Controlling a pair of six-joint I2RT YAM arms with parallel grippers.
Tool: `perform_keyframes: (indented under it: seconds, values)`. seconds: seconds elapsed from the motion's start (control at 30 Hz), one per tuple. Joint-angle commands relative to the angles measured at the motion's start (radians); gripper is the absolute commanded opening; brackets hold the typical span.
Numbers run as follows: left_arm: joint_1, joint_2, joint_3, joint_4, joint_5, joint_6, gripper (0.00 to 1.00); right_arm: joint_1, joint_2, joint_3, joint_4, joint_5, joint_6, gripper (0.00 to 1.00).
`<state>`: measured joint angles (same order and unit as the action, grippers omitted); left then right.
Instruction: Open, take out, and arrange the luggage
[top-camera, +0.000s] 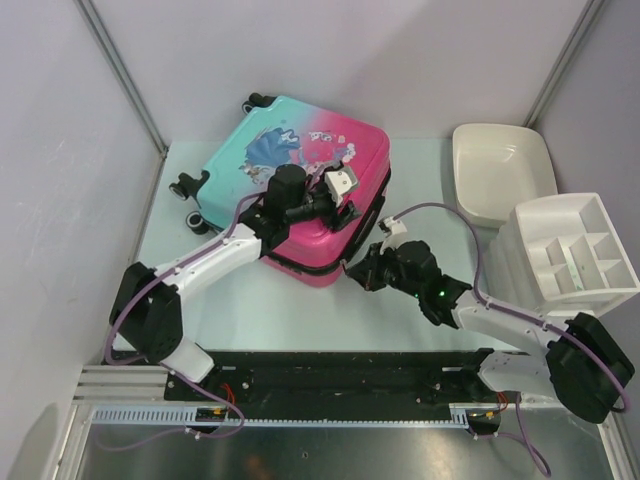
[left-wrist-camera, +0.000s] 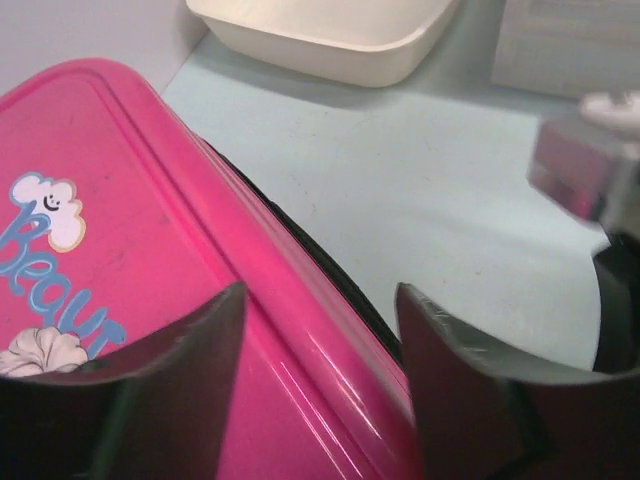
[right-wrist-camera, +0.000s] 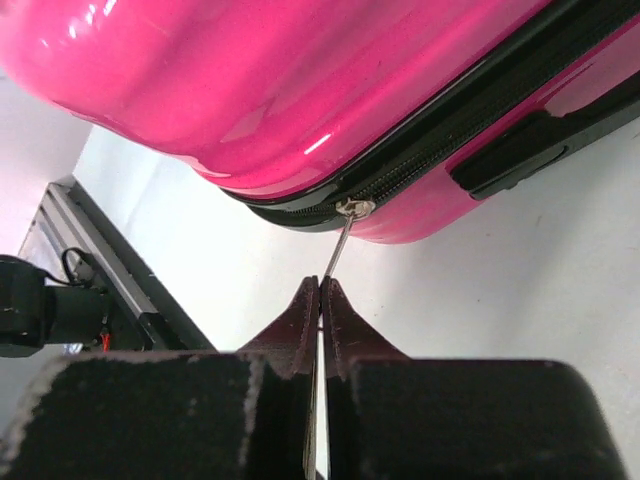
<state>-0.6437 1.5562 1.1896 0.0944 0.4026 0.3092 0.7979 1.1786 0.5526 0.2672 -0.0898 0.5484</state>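
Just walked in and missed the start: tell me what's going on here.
The right gripper is shut on the zipper pull at the near corner of the luggage, which lies flat and closed. The left gripper hangs open above its pink edge. Nothing has been taken out yet.

Closed and lying flat on the counter (top-camera: 300, 310), the luggage (top-camera: 310, 125) shows its glossy hard shell, fading from teal at the end with the small black wheels (top-camera: 185, 187) to hot pink at the other. A cartoon print runs across the lid. Its pink end sits directly beneath my left hand (left-wrist-camera: 320, 300), whose spread fingers straddle the lid's rounded edge. The black zipper band circling the shell passes just ahead of my right hand (right-wrist-camera: 320, 285), which pinches the thin metal zipper pull (right-wrist-camera: 338, 240), drawn out taut from the lower pink corner.
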Motion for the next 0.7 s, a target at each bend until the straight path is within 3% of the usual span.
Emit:
perform_keyframes:
  seconds: [0.0,0.03,0.13,0.17,0.23,0.37,0.47,0.67]
  values:
    - [0.035,-0.075,-0.073,-0.168,-0.026,0.021,0.74,-0.074,-0.054,-0.025,0.027,-0.160,-0.039,0.00]
    - [0.064,-0.100,-0.076,-0.192,0.010,0.040,0.82,-0.094,-0.051,-0.025,0.033,-0.181,-0.048,0.00]
    - [0.134,-0.206,-0.067,-0.342,0.131,0.151,0.93,-0.160,-0.036,-0.025,0.050,-0.224,-0.079,0.00]
    - [0.148,-0.270,-0.071,-0.425,0.165,0.248,0.95,-0.172,-0.036,-0.023,0.053,-0.235,-0.085,0.00]
    - [0.176,-0.346,-0.114,-0.493,0.162,0.432,1.00,-0.180,-0.027,-0.025,0.055,-0.255,-0.100,0.00]
    - [0.185,-0.505,-0.228,-0.605,0.075,0.695,1.00,-0.200,-0.002,-0.025,0.061,-0.287,-0.125,0.00]
    - [0.187,-0.504,-0.283,-0.607,0.027,0.742,1.00,-0.204,0.021,-0.025,0.081,-0.318,-0.154,0.00]
    - [0.188,-0.392,-0.246,-0.575,0.044,0.671,1.00,-0.195,0.116,-0.023,0.199,-0.329,-0.185,0.00]
